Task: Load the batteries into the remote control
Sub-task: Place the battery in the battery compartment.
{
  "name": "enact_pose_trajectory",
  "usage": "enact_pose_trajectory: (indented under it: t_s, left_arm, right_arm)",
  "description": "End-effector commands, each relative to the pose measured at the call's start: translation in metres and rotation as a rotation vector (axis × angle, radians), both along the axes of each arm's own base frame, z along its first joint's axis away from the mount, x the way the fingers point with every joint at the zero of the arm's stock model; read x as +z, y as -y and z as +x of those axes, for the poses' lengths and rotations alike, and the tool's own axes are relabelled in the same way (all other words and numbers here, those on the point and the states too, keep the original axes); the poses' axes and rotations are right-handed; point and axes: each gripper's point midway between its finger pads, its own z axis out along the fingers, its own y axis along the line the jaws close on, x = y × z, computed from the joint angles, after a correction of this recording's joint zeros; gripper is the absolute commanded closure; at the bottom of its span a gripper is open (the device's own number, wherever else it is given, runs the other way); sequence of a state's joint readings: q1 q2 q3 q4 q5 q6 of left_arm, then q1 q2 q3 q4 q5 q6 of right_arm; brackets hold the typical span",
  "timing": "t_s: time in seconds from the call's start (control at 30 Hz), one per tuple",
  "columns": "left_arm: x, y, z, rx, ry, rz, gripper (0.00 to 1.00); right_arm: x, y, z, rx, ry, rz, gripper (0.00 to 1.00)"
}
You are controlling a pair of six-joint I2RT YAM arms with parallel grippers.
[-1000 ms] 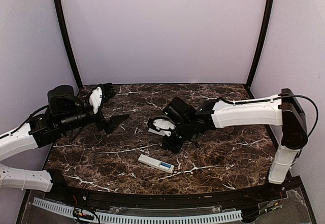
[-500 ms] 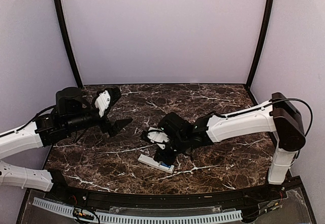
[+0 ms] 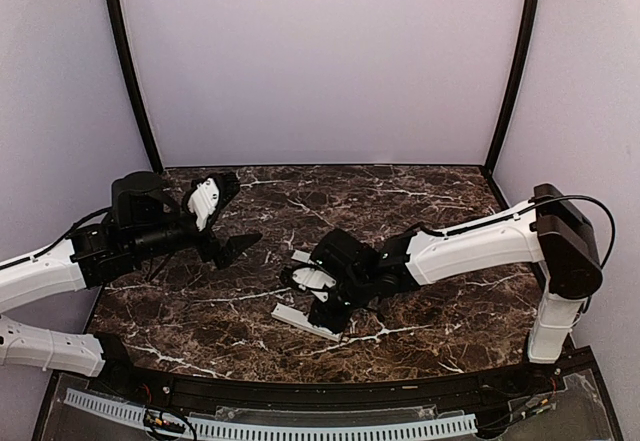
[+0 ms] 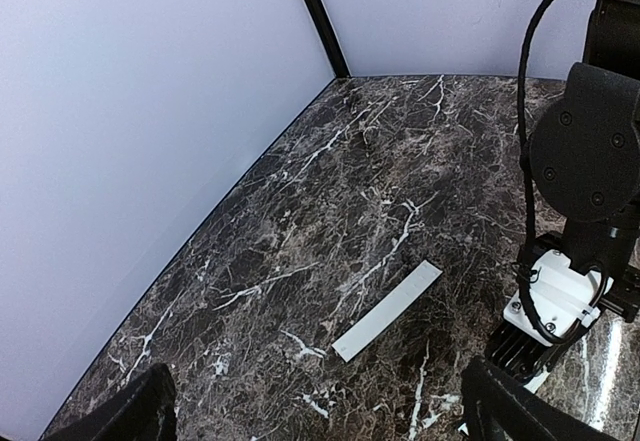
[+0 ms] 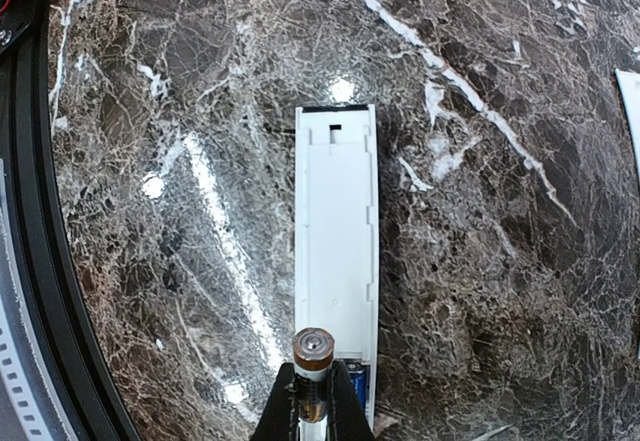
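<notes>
Marble table (image 3: 440, 311): right gripper (image 5: 312, 406) low over remote control (image 5: 337, 231), clamping battery (image 5: 312, 349); left gripper (image 3: 224, 223) raised, wide.

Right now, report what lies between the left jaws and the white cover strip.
Only bare marble table; the cover strip lies alone ahead, as the left wrist view shows.

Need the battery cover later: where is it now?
Left wrist view: the cover lies flat on the table, mid-frame, beside the right arm.
</notes>
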State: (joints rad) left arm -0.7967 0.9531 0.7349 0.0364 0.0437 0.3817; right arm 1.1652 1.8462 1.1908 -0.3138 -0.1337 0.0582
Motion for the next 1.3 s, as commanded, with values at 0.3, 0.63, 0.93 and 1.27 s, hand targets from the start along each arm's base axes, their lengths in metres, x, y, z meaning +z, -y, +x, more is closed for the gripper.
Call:
enact_pose_trajectory:
  t_s: [0.3, 0.63, 0.93, 1.27]
  left_arm:
    - [-0.006, 0.002, -0.002, -0.011, 0.001, 0.008, 0.01]
    - [-0.006, 0.002, -0.003, -0.017, 0.000, 0.007, 0.01]
    - [-0.005, 0.002, -0.003, -0.016, 0.002, 0.005, 0.01]
    - [-0.006, 0.003, -0.004, -0.023, -0.002, 0.006, 0.01]
  right_arm:
    - [-0.020, 0.017, -0.008, 0.015, -0.005, -0.090, 1.00]
    - [-0.031, 0.026, -0.013, 0.020, 0.001, -0.149, 0.94]
    - [-0.026, 0.026, -0.010, 0.023, 0.026, -0.164, 0.84]
    - [-0.008, 0.017, 0.001, -0.008, 0.064, -0.140, 0.83]
